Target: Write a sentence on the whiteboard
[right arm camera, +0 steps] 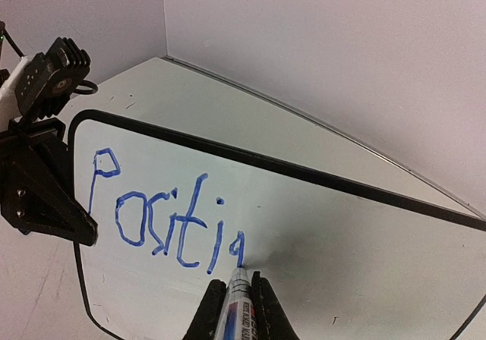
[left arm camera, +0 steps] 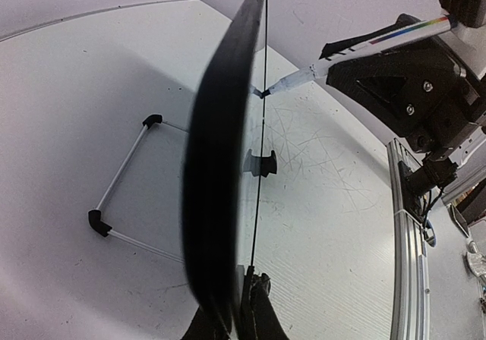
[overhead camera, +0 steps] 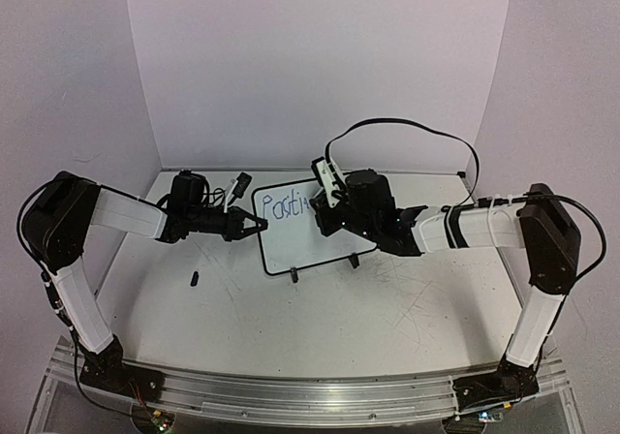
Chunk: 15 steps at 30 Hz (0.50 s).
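The whiteboard (overhead camera: 300,235) stands on two black feet mid-table, seen face-on in the right wrist view (right arm camera: 342,234) and edge-on in the left wrist view (left arm camera: 220,173). The sentence (right arm camera: 163,218) is blue marker text reading "Positi" plus a part-formed letter; in the top view it shows as (overhead camera: 285,207). My left gripper (overhead camera: 254,226) is shut on the board's left edge (left arm camera: 244,298). My right gripper (right arm camera: 237,310) is shut on a marker (right arm camera: 235,306) whose tip touches the board just after the last stroke. The marker also shows in the left wrist view (left arm camera: 304,77).
A small black marker cap (overhead camera: 194,279) lies on the table front left of the board. A thin white wire stand with black corners (left arm camera: 121,184) lies behind the board. Walls close the back and sides. A black cable (overhead camera: 407,129) arcs above the right arm.
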Available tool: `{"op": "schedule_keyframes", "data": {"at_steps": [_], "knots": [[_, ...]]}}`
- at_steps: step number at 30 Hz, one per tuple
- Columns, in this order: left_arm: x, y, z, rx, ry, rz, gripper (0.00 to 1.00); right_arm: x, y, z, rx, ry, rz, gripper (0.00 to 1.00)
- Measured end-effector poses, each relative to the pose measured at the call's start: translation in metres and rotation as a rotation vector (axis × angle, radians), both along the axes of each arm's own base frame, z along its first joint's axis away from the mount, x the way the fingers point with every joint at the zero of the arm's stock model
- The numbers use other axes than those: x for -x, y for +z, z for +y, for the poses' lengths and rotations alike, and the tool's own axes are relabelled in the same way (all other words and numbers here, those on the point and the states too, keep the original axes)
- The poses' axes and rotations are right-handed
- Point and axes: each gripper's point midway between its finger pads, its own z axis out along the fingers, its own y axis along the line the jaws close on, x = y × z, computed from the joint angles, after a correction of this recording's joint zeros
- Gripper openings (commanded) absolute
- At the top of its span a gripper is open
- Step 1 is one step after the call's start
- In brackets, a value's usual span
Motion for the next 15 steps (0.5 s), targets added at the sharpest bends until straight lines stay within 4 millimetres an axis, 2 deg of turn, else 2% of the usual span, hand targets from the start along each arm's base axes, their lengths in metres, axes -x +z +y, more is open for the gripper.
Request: {"op": "schedule_keyframes", "data": {"at_steps": [15], "knots": [[0.0, -0.0001, -0.0001, -0.001, 0.001, 0.0, 0.0, 0.0003, -0.0016, -0.0007, -0.008, -0.006, 0.01, 0.0]]}}
